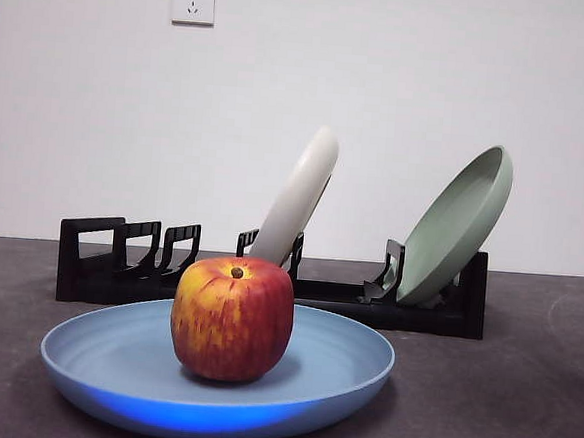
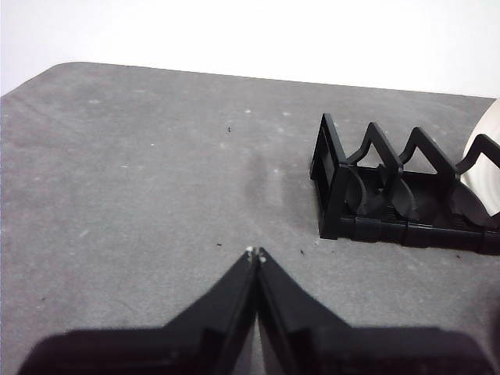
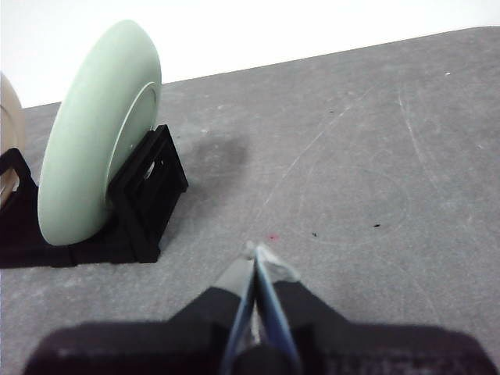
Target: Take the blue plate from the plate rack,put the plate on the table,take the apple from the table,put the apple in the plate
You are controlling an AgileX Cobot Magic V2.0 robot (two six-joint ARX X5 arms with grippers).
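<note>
Red apple [image 1: 232, 318] sits centred in blue plate [image 1: 216, 374] on counter [image 1: 520, 395], before plate rack [image 1: 267, 287]; left end effector [image 2: 255, 252] and right end effector [image 3: 258, 251] pressed together, both well apart from plate.

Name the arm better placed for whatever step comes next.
Neither: no step remains. The apple sits in the blue plate on the table. The left gripper and right gripper are shut, away from both.

Matte blue plate [image 1: 342, 368], waxy apple [image 1: 232, 317], black plastic plate rack [image 1: 118, 267]

Apple [image 1: 232, 318] in plate [image 1: 102, 351], before the rack [image 1: 98, 266].
</note>
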